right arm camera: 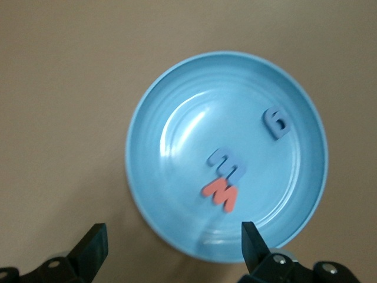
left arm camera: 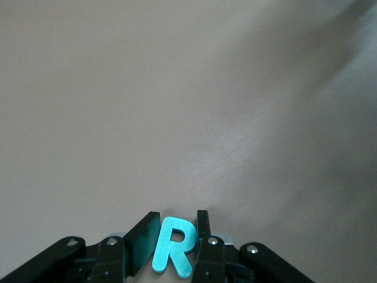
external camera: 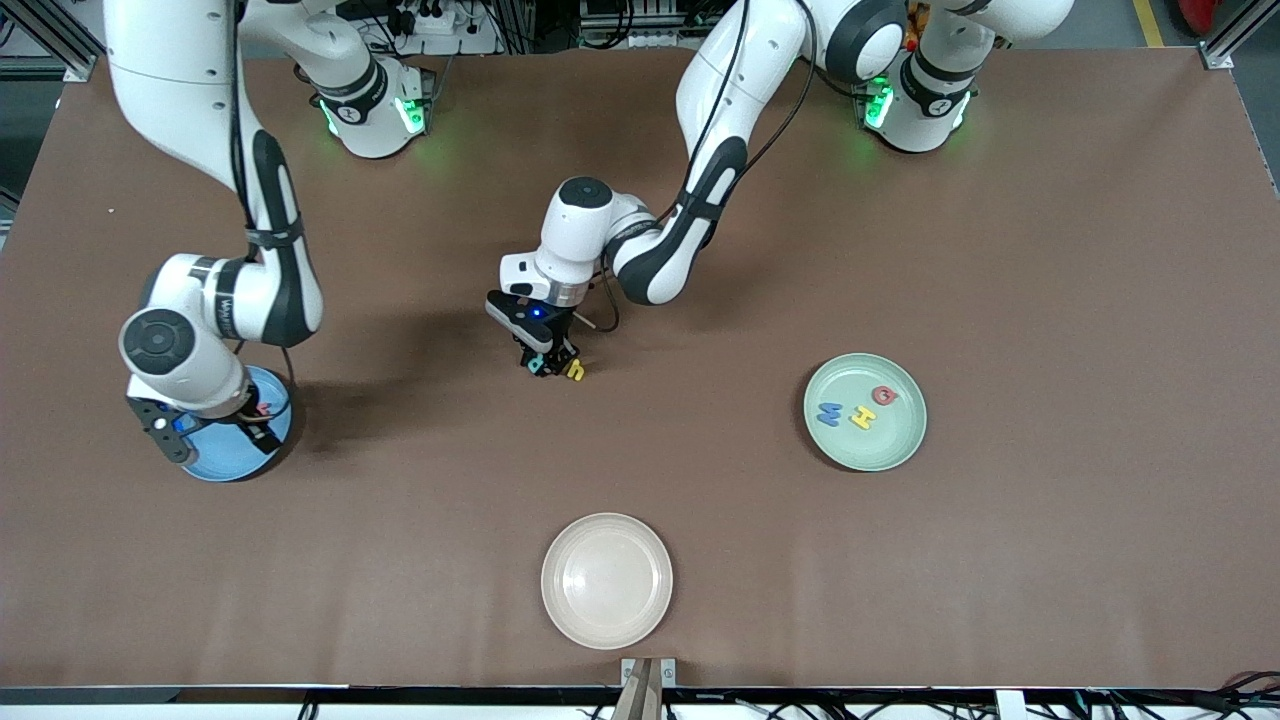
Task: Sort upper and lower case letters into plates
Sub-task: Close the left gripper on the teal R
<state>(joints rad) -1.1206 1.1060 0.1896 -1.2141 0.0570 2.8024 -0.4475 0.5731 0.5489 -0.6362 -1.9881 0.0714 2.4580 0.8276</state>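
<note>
My left gripper (external camera: 548,364) fingers (left arm camera: 203,227) clamp the teal R (left arm camera: 174,253) mid-table, bound for the green plate (external camera: 905,445); right gripper (external camera: 215,435) open over the blue plate (right arm camera: 177,88), lowercase dropped.

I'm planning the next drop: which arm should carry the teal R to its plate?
Left, most likely. Its tool is already shut on the teal R, an upper-case letter like those in the green plate. The right tool hangs open over the blue plate.
</note>
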